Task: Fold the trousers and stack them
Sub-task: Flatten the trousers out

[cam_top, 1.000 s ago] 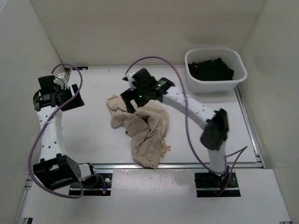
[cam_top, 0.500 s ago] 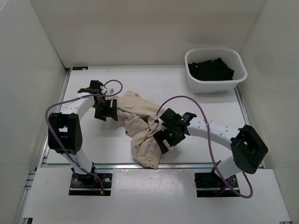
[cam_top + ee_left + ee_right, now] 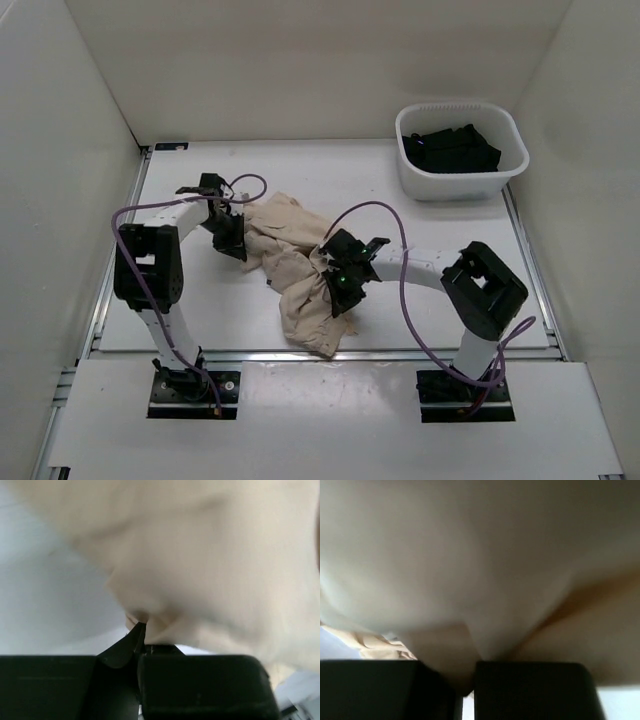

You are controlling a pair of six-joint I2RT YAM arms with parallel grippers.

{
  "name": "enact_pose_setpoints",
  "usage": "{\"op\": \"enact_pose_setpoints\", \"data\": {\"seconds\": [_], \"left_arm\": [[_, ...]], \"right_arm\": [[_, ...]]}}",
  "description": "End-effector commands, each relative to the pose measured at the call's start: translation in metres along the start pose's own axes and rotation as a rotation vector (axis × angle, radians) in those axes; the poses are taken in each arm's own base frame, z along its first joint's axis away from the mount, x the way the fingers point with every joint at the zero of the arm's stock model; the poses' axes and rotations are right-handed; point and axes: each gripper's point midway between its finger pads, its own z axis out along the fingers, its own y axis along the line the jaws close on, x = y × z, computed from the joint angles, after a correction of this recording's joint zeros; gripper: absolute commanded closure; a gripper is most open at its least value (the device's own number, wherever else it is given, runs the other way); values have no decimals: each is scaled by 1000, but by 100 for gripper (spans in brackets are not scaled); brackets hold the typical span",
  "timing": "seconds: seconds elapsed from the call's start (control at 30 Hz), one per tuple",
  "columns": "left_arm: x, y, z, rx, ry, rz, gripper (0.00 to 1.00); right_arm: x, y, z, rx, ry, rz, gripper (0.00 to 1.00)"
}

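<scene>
Right gripper [image 3: 335, 298] nearer left gripper [image 3: 238, 248] than before, both jaws tight on crumpled trousers [image 3: 305, 318], long axis far-left to near-right

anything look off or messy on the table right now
The trousers lie in a crumpled heap mid-table, neither flat nor folded. The left gripper pinches their far-left edge, the right gripper their right side. The dark clothes sit inside the white basket; nothing looks spilled or damaged.

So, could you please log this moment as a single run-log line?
phase: grasping crumpled trousers | left end effector: shut on left edge | right end effector: shut on right edge | fold: not started
</scene>
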Motion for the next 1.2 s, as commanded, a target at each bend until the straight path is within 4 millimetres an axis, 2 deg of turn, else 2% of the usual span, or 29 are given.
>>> {"op": "enact_pose_setpoints", "data": {"seconds": [0.0, 0.03, 0.13, 0.17, 0.27, 0.3, 0.33, 0.37, 0.4, 0.43, 0.47, 0.5, 0.53, 0.57, 0.6, 0.67, 0.77, 0.8, 0.83, 0.87, 0.9, 0.93, 0.97, 1.0, 1.03, 1.07, 1.1, 1.13, 1.17], "left_arm": [[-22, 6, -57, -98, -156, 23, 85], [-25, 14, -81, -158, -214, 17, 85], [-15, 19, -125, -244, -288, 6, 85], [-6, 28, -135, -313, -280, -6, 85], [1, 25, -167, -384, -307, 0, 85], [-5, 23, -174, -384, -330, 4, 85], [0, 20, -171, -380, -285, 8, 85], [-8, 7, -173, -349, -287, 36, 84], [-11, 1, -168, -331, -263, 48, 70], [-16, -5, -162, -313, -238, 62, 63], [-21, -10, -141, -289, -170, 74, 61], [-36, -22, -139, -225, -184, 84, 59], [-44, -25, -133, -199, -176, 84, 55], [-52, -18, -115, -200, -129, 73, 53], [-66, -19, -122, -214, -146, 76, 52], [-74, -15, -123, -241, -131, 70, 45], [-65, 3, -148, -288, -167, 25, 36], [-60, 5, -174, -309, -249, 20, 25], [-37, 33, -171, -375, -221, -39, 20], [-35, 45, -177, -416, -275, -57, 16], [-23, 53, -196, -461, -342, -77, 13], [-10, 77, -200, -532, -349, -132, 11], [24, 97, -181, -553, -288, -192, 11], [33, 102, -176, -546, -278, -216, 11], [38, 109, -172, -542, -282, -240, 11], [56, 117, -158, -522, -237, -285, 11], [62, 120, -148, -500, -214, -301, 13], [68, 120, -136, -463, -175, -316, 13], [73, 109, -121, -372, -148, -327, 14]], "right_arm": [[-4, -29, -36, 118, -10, 35, 100], [0, -45, -61, 164, -2, 78, 100], [-8, -79, -114, 289, -38, 117, 100], [-4, -80, -142, 308, -33, 120, 100], [-1, -88, -181, 299, -12, 127, 100], [5, -90, -181, 289, 24, 122, 100], [1, -94, -182, 292, 42, 103, 100], [0, -103, -180, 324, 58, 102, 100], [-6, -119, -175, 367, 74, 115, 98], [-12, -127, -171, 379, 73, 132, 96], [-26, -133, -170, 380, 44, 146, 93], [-44, -145, -168, 361, -10, 195, 86], [-55, -153, -159, 342, -18, 234, 49], [-67, -159, -156, 327, -55, 289, 32], [-83, -172, -159, 311, -120, 347, 23], [-89, -183, -163, 280, -151, 452, 15], [-69, -184, -179, 345, -189, 482, 7], [-58, -183, -181, 365, -197, 525, 7], [-47, -177, -194, 376, -245, 542, 6], [-19, -178, -182, 381, -195, 589, 6], [-10, -171, -188, 372, -245, 633, 6], [2, -168, -184, 370, -240, 665, 6], [17, -164, -176, 350, -267, 723, 6], [24, -163, -172, 345, -278, 755, 6], [43, -161, -162, 339, -284, 817, 6], [42, -161, -157, 319, -318, 835, 6], [43, -158, -154, 288, -345, 851, 6], [55, -157, -137, 271, -310, 895, 6], [55, -155, -130, 241, -310, 902, 6]]}}
